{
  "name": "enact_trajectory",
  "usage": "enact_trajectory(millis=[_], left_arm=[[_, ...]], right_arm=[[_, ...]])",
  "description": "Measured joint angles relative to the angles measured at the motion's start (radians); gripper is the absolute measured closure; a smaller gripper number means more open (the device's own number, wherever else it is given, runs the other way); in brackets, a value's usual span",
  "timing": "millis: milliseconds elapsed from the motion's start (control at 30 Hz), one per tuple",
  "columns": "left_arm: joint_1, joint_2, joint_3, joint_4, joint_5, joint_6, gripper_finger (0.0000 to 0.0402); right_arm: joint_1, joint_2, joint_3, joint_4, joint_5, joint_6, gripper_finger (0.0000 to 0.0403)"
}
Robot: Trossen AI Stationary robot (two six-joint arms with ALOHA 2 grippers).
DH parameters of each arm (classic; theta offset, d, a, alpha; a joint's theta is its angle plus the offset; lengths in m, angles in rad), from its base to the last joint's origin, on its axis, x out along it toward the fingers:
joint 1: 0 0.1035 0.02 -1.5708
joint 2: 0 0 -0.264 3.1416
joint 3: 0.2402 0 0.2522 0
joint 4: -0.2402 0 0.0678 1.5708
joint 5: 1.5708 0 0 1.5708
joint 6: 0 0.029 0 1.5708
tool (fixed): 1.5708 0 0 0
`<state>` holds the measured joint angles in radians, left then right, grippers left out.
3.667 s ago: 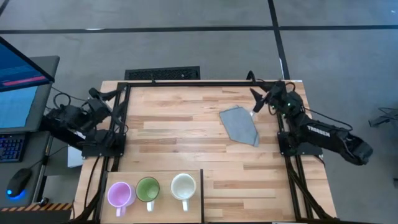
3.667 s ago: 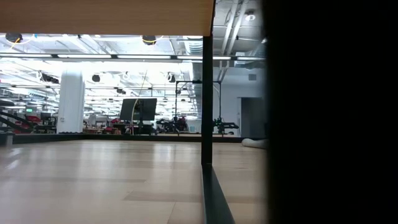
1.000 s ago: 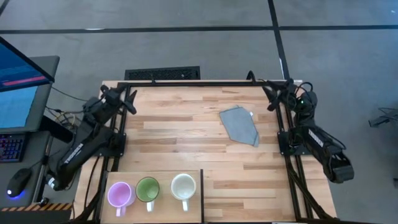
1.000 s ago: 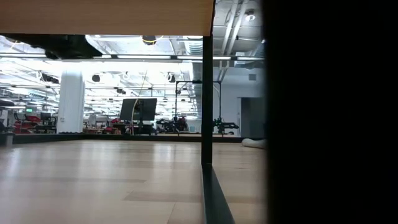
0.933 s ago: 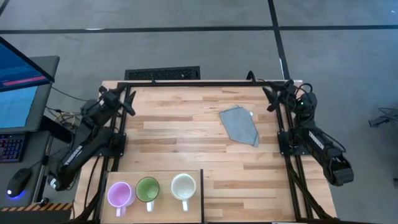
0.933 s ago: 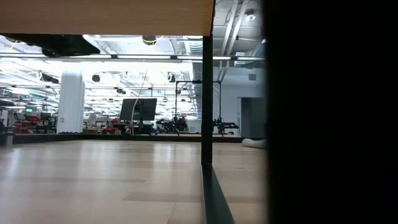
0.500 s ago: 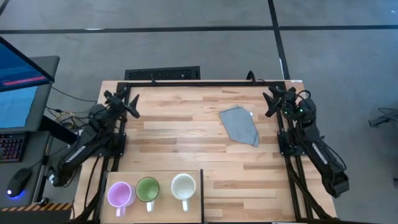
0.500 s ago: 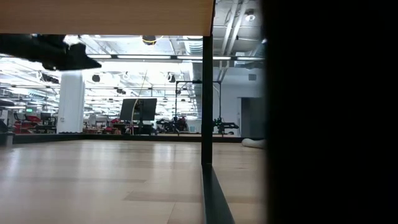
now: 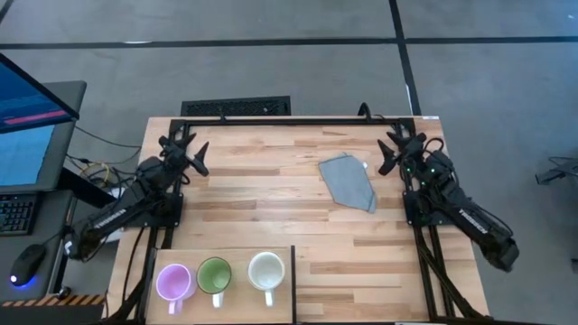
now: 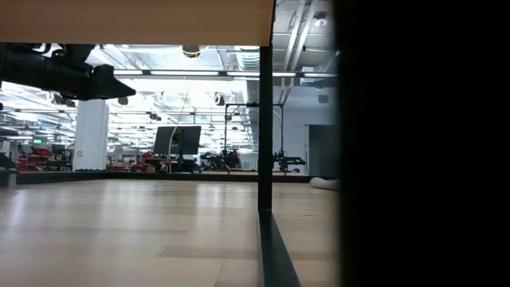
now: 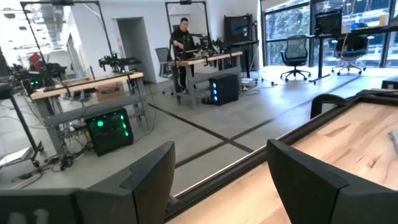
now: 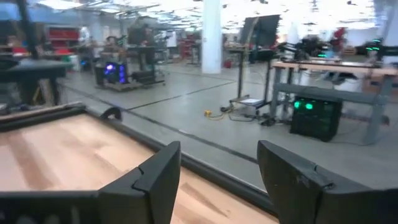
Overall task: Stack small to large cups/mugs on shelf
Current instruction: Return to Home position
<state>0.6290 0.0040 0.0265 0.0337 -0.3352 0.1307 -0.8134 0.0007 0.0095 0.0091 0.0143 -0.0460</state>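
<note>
Three mugs stand in a row on the light-wood shelf at the table's near left: a purple one, a green one and a white one, each on its base with its handle toward the near edge. My left gripper hovers open at the table's far left, far from the mugs; its fingers frame nothing in the left wrist view. My right gripper hovers open at the far right, also empty. The left arm shows at the low view's upper left.
A grey folded cloth lies on the plank tabletop right of centre, near my right gripper. A dark frame runs along the table's far edge and both sides. A dark post stands in the low view. A person stands at a bench beyond the table.
Both arms have swung, and the left one has sunk. My left gripper has moved lower and a little right, and its arm has dropped into the low view's upper left. My right gripper has moved toward the near edge, turning as it went. Both stay open; mugs and cloth have not moved.
</note>
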Motion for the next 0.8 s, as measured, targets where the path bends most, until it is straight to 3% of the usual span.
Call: enact_trajectory(millis=[267,800], left_arm=[[-0.104,0.0,-0.016,0.052,-0.102,0.03,0.0157],[-0.159,0.0,-0.018,0.054,-0.144,0.036,0.0157]], right_arm=[[0.147,0.001,-0.002,0.03,0.142,-0.037,0.0168],[0.17,0.001,-0.003,0.032,0.152,-0.042,0.0168]])
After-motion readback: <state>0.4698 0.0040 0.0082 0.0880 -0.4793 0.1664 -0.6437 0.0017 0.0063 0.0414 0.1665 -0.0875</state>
